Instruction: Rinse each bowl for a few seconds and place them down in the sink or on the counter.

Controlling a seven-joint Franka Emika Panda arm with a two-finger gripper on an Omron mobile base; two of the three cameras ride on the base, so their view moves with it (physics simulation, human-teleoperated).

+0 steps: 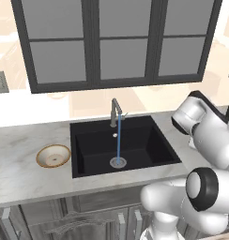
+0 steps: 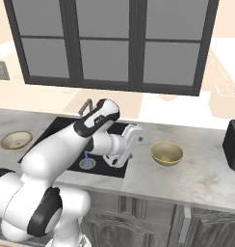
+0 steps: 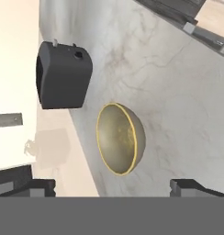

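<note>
The deeper olive-yellow bowl (image 2: 166, 153) stands upright on the counter (image 2: 201, 176) right of the sink (image 2: 59, 126). In the hand view this bowl (image 3: 119, 138) lies straight ahead, rolled sideways by the tilted camera. My gripper (image 2: 137, 136) hovers at the sink's right edge, a short way left of the bowl and pointing toward it. It is open (image 3: 116, 188), its fingertips (image 3: 40, 187) wide apart with nothing between them. The shallow tan-rimmed bowl (image 1: 53, 155) rests on the counter (image 1: 22, 140) left of the sink (image 1: 88, 154).
Water (image 1: 118, 138) runs from the grey faucet (image 1: 115, 111) down onto the silver drain (image 1: 118, 162). A dark boxy appliance (image 2: 232, 142) stands on the counter beyond the olive bowl, also seen as the dark box (image 3: 63, 75). Dark-framed windows (image 1: 116, 42) rise behind the sink.
</note>
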